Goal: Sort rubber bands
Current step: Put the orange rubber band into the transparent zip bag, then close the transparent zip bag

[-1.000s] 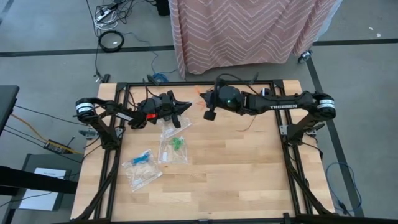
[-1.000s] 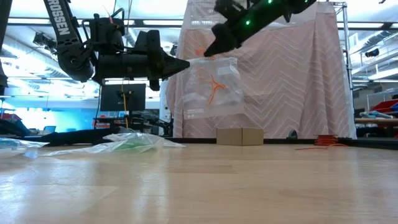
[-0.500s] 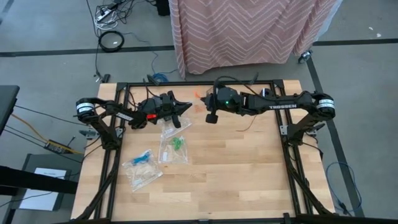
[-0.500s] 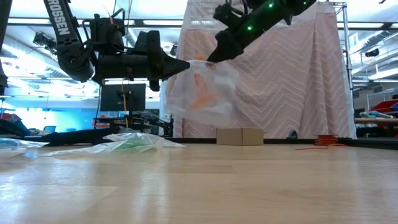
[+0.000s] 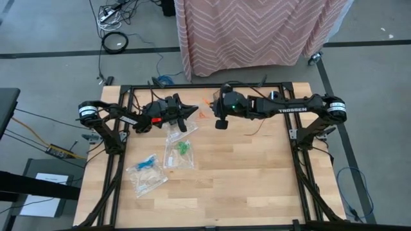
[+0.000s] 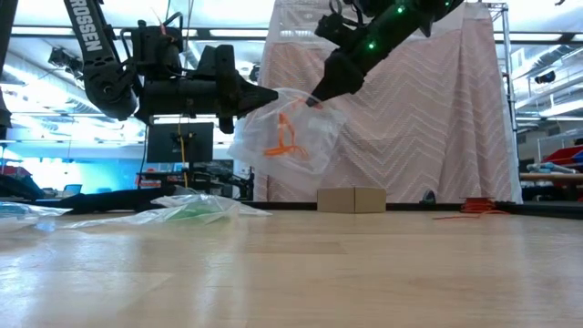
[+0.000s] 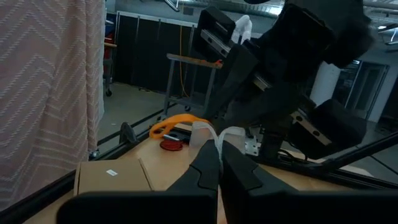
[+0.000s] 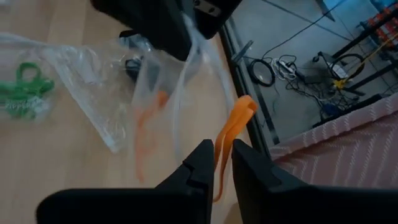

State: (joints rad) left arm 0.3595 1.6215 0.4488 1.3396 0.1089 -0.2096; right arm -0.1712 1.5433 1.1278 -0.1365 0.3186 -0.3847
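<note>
**Orange band held over an open zip bag**

High view: the left gripper (image 5: 191, 110) and right gripper (image 5: 220, 122) met above the table's (image 5: 257, 173) far edge.

Low view: the left gripper, clamped shut, held a clear zip bag (image 6: 287, 141) containing orange rubber bands (image 6: 284, 137).

Right wrist view: the right gripper's (image 8: 222, 152) narrowly parted fingers pinched an orange rubber band (image 8: 231, 127) beside the bag.

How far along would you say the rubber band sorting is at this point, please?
Done: green bands and blue bands lie bagged on the table. In hand: the left gripper holds up a clear bag with orange bands inside, while the right gripper brings another orange band. Left: dropping it in; no loose bands show.
</note>
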